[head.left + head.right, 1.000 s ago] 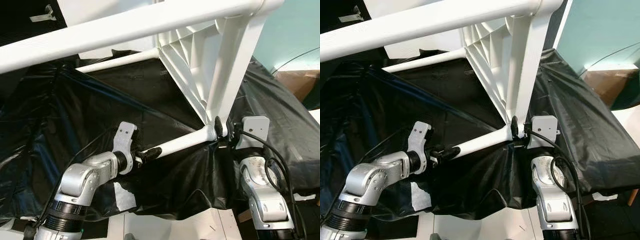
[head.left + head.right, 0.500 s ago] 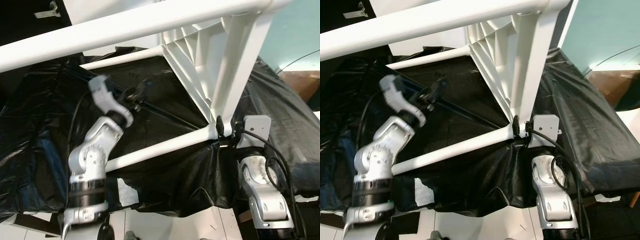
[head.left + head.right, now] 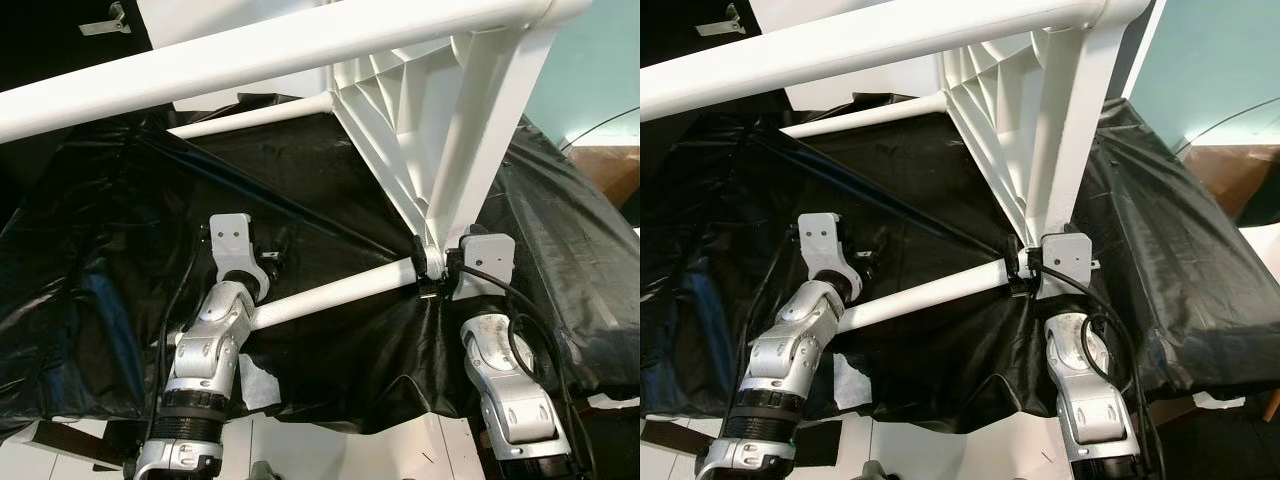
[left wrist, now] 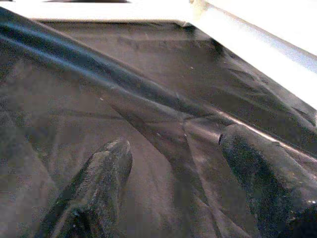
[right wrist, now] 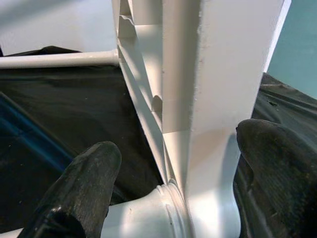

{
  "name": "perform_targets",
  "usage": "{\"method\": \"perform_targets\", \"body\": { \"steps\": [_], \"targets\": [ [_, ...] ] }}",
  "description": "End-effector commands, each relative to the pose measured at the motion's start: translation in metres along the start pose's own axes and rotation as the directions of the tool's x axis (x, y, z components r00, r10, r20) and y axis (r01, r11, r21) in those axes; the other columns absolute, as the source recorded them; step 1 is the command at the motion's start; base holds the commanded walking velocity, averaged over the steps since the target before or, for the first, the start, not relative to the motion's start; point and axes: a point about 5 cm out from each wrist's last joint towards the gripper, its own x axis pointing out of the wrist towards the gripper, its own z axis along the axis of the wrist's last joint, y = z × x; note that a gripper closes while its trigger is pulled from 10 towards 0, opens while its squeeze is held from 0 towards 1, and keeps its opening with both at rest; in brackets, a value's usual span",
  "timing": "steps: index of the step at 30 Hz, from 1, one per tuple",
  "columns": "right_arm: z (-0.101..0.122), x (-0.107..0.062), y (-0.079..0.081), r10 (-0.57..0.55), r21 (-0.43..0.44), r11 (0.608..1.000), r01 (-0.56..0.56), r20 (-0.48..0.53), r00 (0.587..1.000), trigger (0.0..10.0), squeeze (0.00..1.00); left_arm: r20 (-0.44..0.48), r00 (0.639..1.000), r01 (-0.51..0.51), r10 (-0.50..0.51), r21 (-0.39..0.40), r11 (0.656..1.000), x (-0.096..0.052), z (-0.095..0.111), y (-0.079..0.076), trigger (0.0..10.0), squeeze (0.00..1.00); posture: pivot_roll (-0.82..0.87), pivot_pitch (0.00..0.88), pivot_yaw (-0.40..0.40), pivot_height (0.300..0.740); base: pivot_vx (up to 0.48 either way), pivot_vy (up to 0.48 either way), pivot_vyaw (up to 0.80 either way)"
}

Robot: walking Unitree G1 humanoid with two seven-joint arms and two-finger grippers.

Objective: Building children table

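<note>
A white plastic children's table point(image 3: 400, 110) lies tilted on a black plastic sheet point(image 3: 100, 250), its ribbed underside facing me. One white tube leg point(image 3: 340, 290) runs from its near corner toward my left arm. A second leg point(image 3: 250, 60) crosses the top of the view close to the camera, and a third point(image 3: 250, 113) lies farther back. My right gripper point(image 3: 433, 265) is open around the table's corner where the near leg joins, one finger point(image 5: 94, 168) on each side of it. My left gripper point(image 3: 268, 262) stands open just beyond the near leg, with only black sheet between its fingers point(image 4: 104, 168).
The crumpled black sheet covers the whole work surface and hangs over its front edge. White floor point(image 3: 330, 450) shows below it. A brown cardboard box point(image 3: 610, 170) and a teal surface point(image 3: 590, 60) lie at the far right.
My left gripper let go of the near leg, swung up and back, then came down just beyond the leg. My right gripper shifted slightly left.
</note>
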Motion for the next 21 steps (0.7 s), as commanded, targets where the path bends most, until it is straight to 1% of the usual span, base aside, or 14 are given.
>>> {"method": "perform_targets", "body": {
  "steps": [1,5,10,11,13,14,18,19,21],
  "targets": [
    [0.001,0.001,0.003,0.017,-0.003,1.0,-0.017,0.009,1.0,10.0,0.0,0.009,0.999,-0.041,0.041,0.009,0.999,0.001,0.001,0.002,10.0,0.0,0.0,0.055,-0.001,0.74,0.0,0.0,0.0],
    [0.003,0.005,0.005,0.025,-0.009,1.0,-0.025,0.023,0.999,10.0,0.0,0.012,0.999,-0.036,0.036,0.015,0.999,0.004,0.002,-0.001,10.0,0.0,0.0,0.055,-0.002,0.74,0.0,0.0,0.0],
    [0.003,0.004,0.006,0.024,-0.008,1.0,-0.024,0.024,0.999,10.0,0.0,0.014,0.999,-0.032,0.032,0.027,0.999,0.005,0.002,-0.001,10.0,0.0,0.0,0.056,0.004,0.74,0.0,0.0,0.0],
    [0.001,0.0,0.004,0.02,-0.009,1.0,-0.02,0.018,1.0,10.0,0.0,0.046,0.998,-0.032,0.031,0.023,0.999,0.003,0.004,0.001,10.0,0.0,-0.01,0.058,0.01,0.74,0.0,0.0,0.0],
    [-0.001,-0.005,0.001,0.012,-0.012,1.0,-0.012,0.008,1.0,10.0,0.0,0.075,0.997,-0.03,0.029,0.02,0.999,-0.001,0.007,0.003,10.0,0.0,-0.01,0.059,0.012,0.74,0.0,0.0,0.0],
    [-0.003,-0.008,0.0,0.005,-0.015,1.0,-0.005,0.001,1.0,10.0,0.0,0.079,0.996,-0.029,0.027,0.028,0.999,-0.002,0.007,0.004,10.0,0.0,-0.02,0.06,0.013,0.74,0.0,0.0,0.0],
    [-0.003,-0.008,0.0,0.005,-0.015,1.0,-0.005,0.001,1.0,10.0,0.0,0.079,0.996,-0.029,0.027,0.028,0.999,-0.002,0.007,0.004,10.0,0.0,-0.02,0.06,0.013,0.74,0.0,0.0,0.0],
    [0.0,-0.013,-0.003,-0.003,-0.04,0.999,0.003,0.011,1.0,10.0,0.0,0.077,0.997,-0.022,0.018,0.056,0.998,-0.003,0.005,0.004,10.0,0.0,-0.04,0.061,0.016,0.74,0.0,0.0,0.0],
    [0.011,-0.011,-0.003,0.004,-0.092,0.996,0.001,0.062,0.998,10.0,0.0,0.078,0.997,-0.001,-0.006,0.082,0.997,0.0,0.005,-0.003,10.0,0.0,-0.04,0.059,0.016,0.74,0.0,0.0,0.0]
  ]
}}
